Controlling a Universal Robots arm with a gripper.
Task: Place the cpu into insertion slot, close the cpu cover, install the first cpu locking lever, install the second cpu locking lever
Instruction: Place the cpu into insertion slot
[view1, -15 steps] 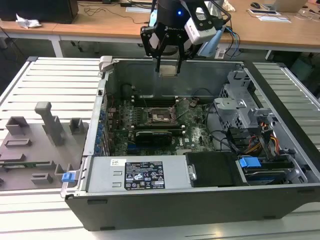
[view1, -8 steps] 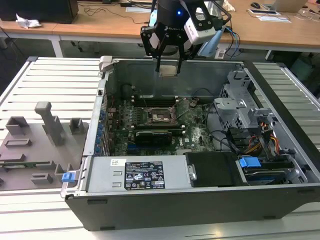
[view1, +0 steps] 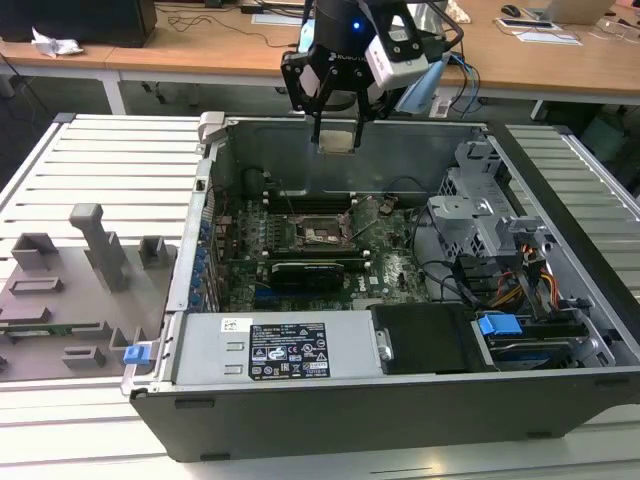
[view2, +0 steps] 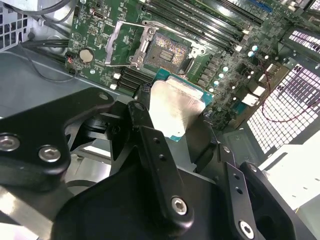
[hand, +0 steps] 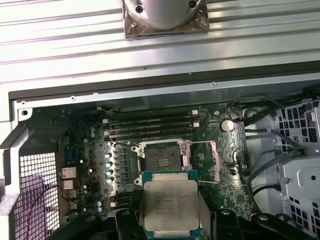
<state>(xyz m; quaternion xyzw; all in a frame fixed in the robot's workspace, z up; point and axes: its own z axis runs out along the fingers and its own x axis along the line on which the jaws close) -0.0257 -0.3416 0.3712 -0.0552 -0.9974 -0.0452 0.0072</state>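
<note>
Gripper (view1: 335, 125) is pinching the cpu (view1: 337, 140) by two opposite edges, holding it flat in the air above the green motherboard (view1: 395, 265) inside the open grey metal computer case (view1: 400, 420). In both wrist views the cpu's silver brushed top is facing the cameras, with a teal-green rim showing around it (view2: 175, 107); faint etched print is showing on it in the first wrist view (hand: 169, 202), too small to read. The insertion slot (hand: 162, 161) is sitting bare, a black square with a brownish contact centre, and the cpu is well clear of it. The cpu cover (hand: 215, 160), a thin silver frame, is standing swung open beside the slot. Long black memory slots (hand: 150, 125) are running alongside. A black-and-white label (view1: 288, 352) is stuck on the grey power supply box, its print unreadable.
</note>
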